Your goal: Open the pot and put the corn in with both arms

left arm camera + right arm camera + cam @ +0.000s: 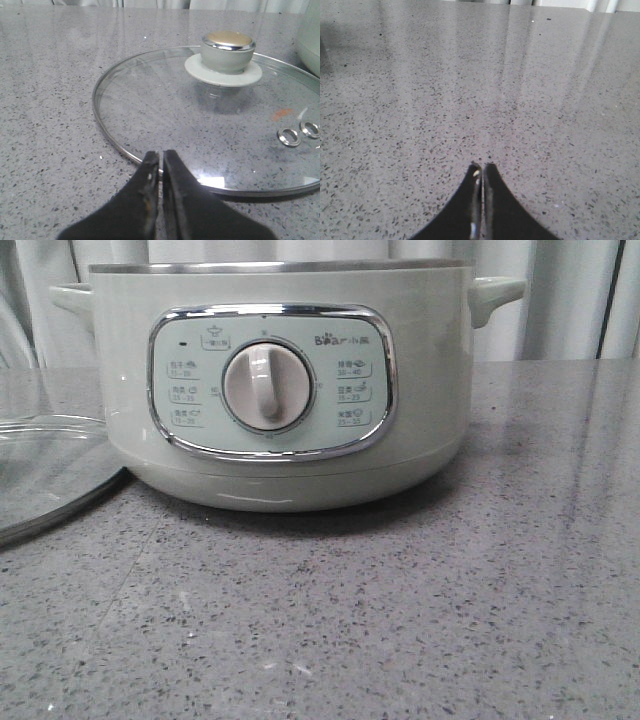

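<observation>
I see the pot [270, 380] upright mid-table, dial facing me, smooth sage-green with a steel rim. Its round glass lid [210, 130] lies flat beside it on the speckled stone table [420, 620]. My left gripper [161, 157] and right gripper [481, 170] are both pressed together, empty.

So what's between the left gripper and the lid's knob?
Only clear glass. In the left wrist view, the shut left gripper sits at the lid's rim; bare glass runs to the knob.
</observation>
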